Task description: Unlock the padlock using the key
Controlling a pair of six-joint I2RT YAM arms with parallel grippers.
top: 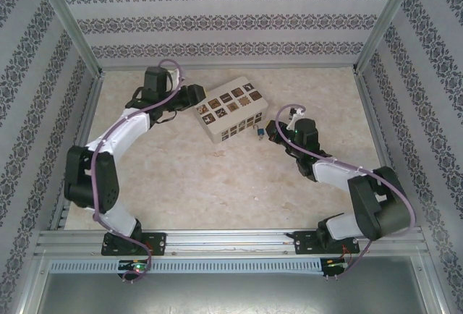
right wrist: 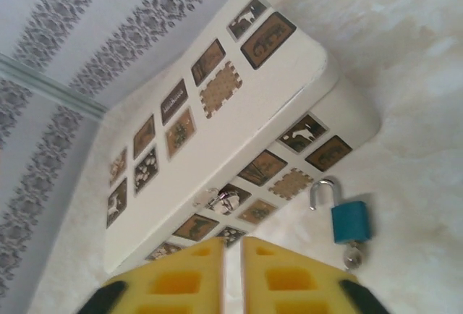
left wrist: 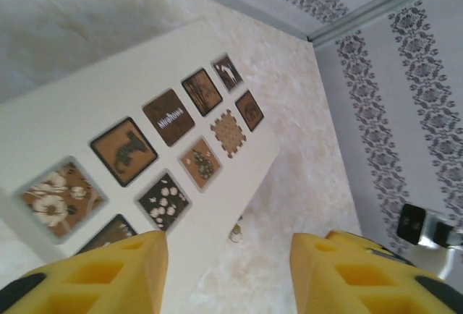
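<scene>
**While Its Shackle Stands Swung Open, the Blue Padlock Lies Beside the Box**

Where the two arms reach, the pale cream tabletop with faint marbling (top: 217, 176) is boxed in on three sides by white walls striped with bands of dark floral pattern (top: 217, 21). Silvery metal frame posts (top: 66, 17) rise at the far corners, and a ribbed metal rail (top: 231, 242) runs along the near edge under the arm bases.

Towards the back of the table sits a cream rectangular box inlaid with dark brown picture tiles (top: 231, 109), turned at an angle. A small silvery latch (right wrist: 221, 200) shows on its tiled front wall.

The tiny padlock with a blue body and thin silvery shackle (right wrist: 351, 221) lies flat on the tabletop just in front of that wall, near the box's right-hand corner. One end of its shackle is free of the body. A small silvery key (right wrist: 352, 258) juts from its underside.

The right gripper (right wrist: 232, 274) hovers nearby, its yellow fingers (right wrist: 278, 278) parted by only a narrow slit with nothing between them. The padlock lies off to one side, apart from both.

The left gripper (left wrist: 228, 278) is at the box's other end. Its yellow fingers (left wrist: 108, 278) are spread wide, with the box's tiled top beyond them. They do not touch the box.
</scene>
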